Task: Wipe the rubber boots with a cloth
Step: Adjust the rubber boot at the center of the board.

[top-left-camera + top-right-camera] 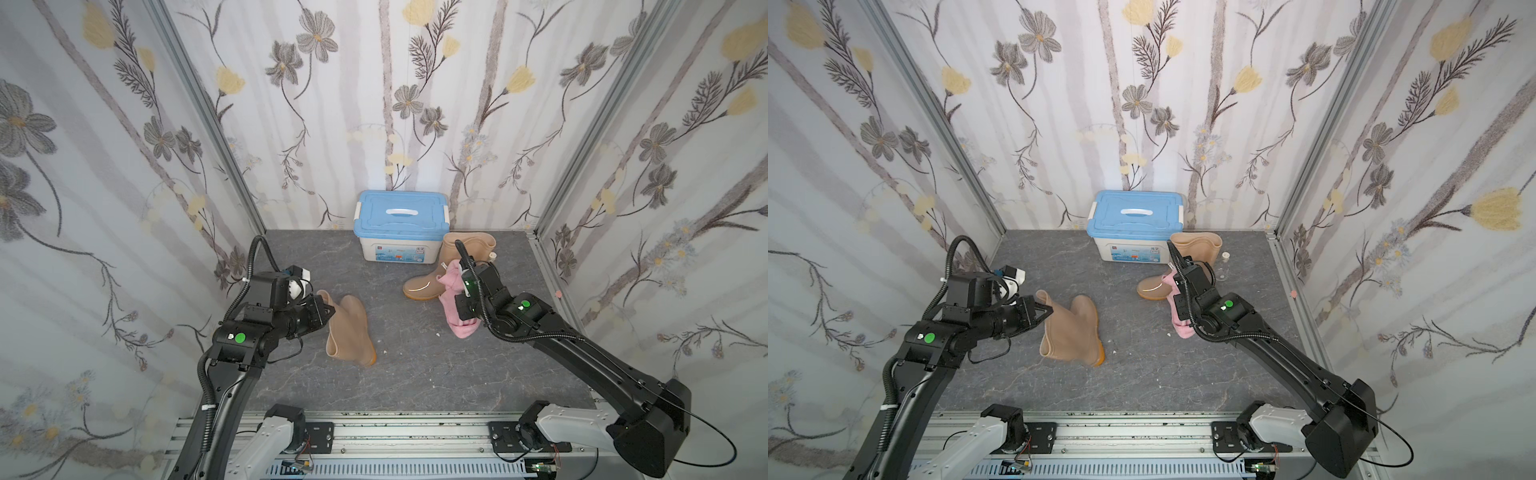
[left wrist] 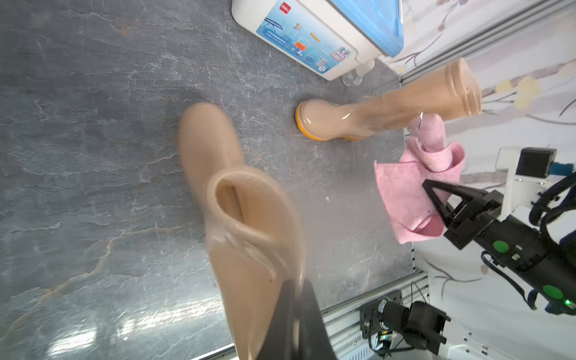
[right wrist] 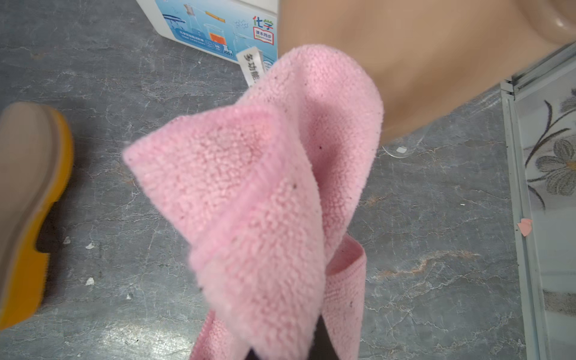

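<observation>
while looking down through both top views, noted left claw (image 1: 329, 309) (image 1: 1051, 309) clenched on the top rim of the near boot (image 1: 349, 328) (image 1: 1071, 332). saw this boot hanging tilted from the grip, opening toward the claw, orange sole edge at the low end; could not tell whether touching the grey floor (image 1: 415, 382). found it blurred in the left wrist view (image 2: 249, 224), with the dark fingers (image 2: 293, 321) pinched together on the shaft wall. found right claw (image 1: 463, 272) (image 2: 427, 186) clamped on the pink cloth (image 1: 453, 307) (image 1: 1177, 322) (image 2: 405, 193), up off the floor, with loose folds drooping below the grip. placed cloth just beside the far boot (image 1: 432, 278) (image 1: 1156, 286) (image 2: 374, 115), at its heel side; could not confirm contact with the shaft. saw far boot standing upright on its sole, to the right of the blue-lidded box (image 1: 401, 224) (image 1: 1136, 222) and close against it. noted cloth filling the right wrist view (image 3: 265, 187), tan shaft (image 3: 405, 62) behind it, claw fingers mostly hidden. spotted small clear bottle (image 1: 1225, 266) just beside far boot, on the side away from the box. logged the two boots well apart.
</observation>
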`<action>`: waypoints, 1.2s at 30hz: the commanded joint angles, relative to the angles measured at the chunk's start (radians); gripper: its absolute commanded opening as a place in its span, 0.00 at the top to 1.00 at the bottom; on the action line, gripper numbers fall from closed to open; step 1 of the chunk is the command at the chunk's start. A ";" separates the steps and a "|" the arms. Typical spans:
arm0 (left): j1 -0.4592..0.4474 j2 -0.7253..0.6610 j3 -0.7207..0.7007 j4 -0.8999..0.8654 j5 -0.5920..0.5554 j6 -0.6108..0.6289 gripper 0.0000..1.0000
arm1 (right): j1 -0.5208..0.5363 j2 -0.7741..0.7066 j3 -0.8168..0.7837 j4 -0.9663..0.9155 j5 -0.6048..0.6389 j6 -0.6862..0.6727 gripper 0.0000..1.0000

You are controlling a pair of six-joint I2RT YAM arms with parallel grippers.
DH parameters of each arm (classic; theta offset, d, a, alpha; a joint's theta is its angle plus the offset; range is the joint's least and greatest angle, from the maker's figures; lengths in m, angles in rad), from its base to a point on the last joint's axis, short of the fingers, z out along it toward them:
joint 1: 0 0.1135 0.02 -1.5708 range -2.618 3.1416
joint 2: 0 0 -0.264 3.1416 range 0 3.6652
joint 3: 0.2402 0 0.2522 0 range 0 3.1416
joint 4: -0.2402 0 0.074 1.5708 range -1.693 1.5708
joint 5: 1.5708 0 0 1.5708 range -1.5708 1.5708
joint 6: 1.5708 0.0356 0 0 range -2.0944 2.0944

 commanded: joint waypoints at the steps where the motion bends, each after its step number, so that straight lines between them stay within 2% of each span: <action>1: 0.000 0.079 0.098 -0.183 0.048 0.192 1.00 | -0.020 -0.061 -0.039 0.011 0.028 0.033 1.00; 5: -0.032 0.188 0.111 -0.184 0.067 0.233 1.00 | -0.042 -0.129 -0.090 0.016 0.028 0.052 1.00; 10: -0.121 0.284 0.046 -0.019 0.067 0.161 1.00 | -0.059 -0.165 -0.118 0.006 0.033 0.064 1.00; 13: -0.209 0.347 0.022 0.104 0.054 0.105 1.00 | -0.065 -0.187 -0.129 0.001 0.038 0.066 1.00; 17: -0.362 0.515 0.049 0.245 0.022 0.055 1.00 | -0.083 -0.223 -0.140 0.001 0.048 0.064 1.00; 21: -0.521 0.761 0.164 0.327 -0.010 0.049 1.00 | -0.117 -0.268 -0.177 0.002 0.044 0.064 1.00; 24: -0.617 0.971 0.333 0.292 -0.033 0.077 1.00 | -0.145 -0.305 -0.186 -0.007 0.037 0.059 1.00; 27: -0.676 1.142 0.495 0.224 -0.055 0.105 1.00 | -0.173 -0.345 -0.191 -0.025 0.027 0.052 1.00; 28: -0.686 1.180 0.533 0.204 -0.063 0.109 0.97 | -0.181 -0.357 -0.192 -0.031 0.023 0.050 1.00; 29: -0.693 1.210 0.569 0.181 -0.073 0.112 0.76 | -0.188 -0.369 -0.195 -0.038 0.020 0.046 1.00; 30: -0.698 1.230 0.600 0.158 -0.090 0.116 0.66 | -0.194 -0.380 -0.194 -0.047 0.020 0.043 1.00; 33: -0.699 1.204 0.615 0.140 -0.129 0.123 0.57 | -0.214 -0.411 -0.198 -0.065 0.022 0.035 1.00; 36: -0.690 1.112 0.586 0.131 -0.191 0.132 0.47 | -0.232 -0.432 -0.202 -0.064 0.017 0.034 1.00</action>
